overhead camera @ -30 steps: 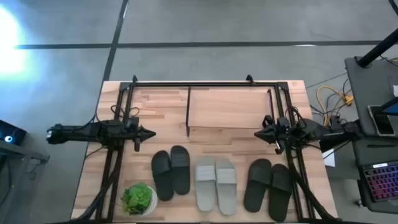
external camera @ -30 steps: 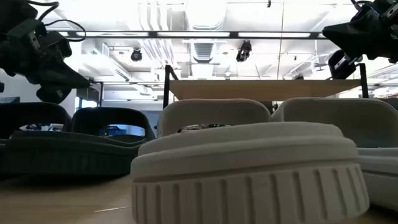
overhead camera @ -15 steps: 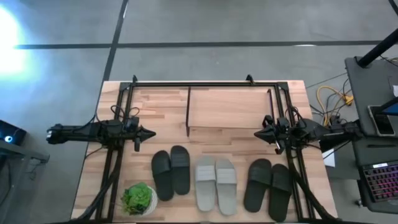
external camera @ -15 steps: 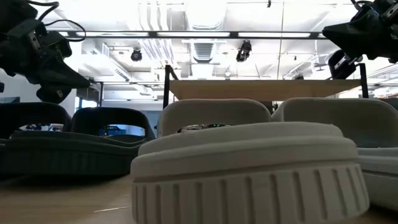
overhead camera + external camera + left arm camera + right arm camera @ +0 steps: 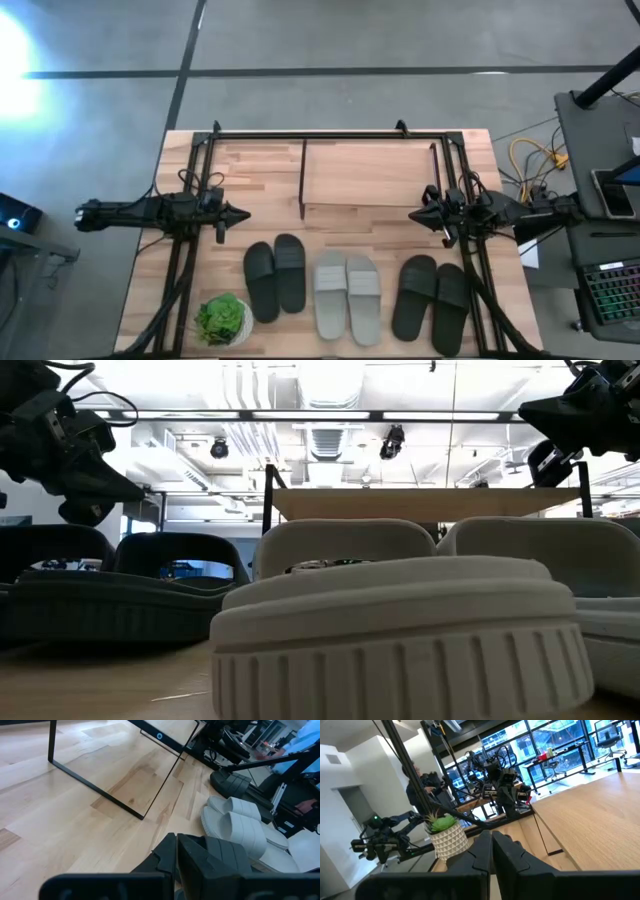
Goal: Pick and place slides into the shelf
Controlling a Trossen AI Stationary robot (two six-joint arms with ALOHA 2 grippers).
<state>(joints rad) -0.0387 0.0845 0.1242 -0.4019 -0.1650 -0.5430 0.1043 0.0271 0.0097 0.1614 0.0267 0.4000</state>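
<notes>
Nothing has moved since the earlier frame. Left end effector (image 5: 243,214) and right end effector (image 5: 413,214) hover with fingers pressed together, empty, flanking the low black-framed shelf with light wooden board (image 5: 368,174). All three rubber slide pairs, black (image 5: 275,277), light grey (image 5: 348,295) and dark grey (image 5: 431,302), lie on the wooden surface (image 5: 260,175); none is shelved.

- left gripper (image 5: 243,214): fingers closed together, nothing held, tip pointing inward toward the table's middle; arm stretched level from the left edge.
- right gripper (image 5: 413,215): fingers closed, empty, pointing inward; arm level from the right edge, facing the left one.
</notes>
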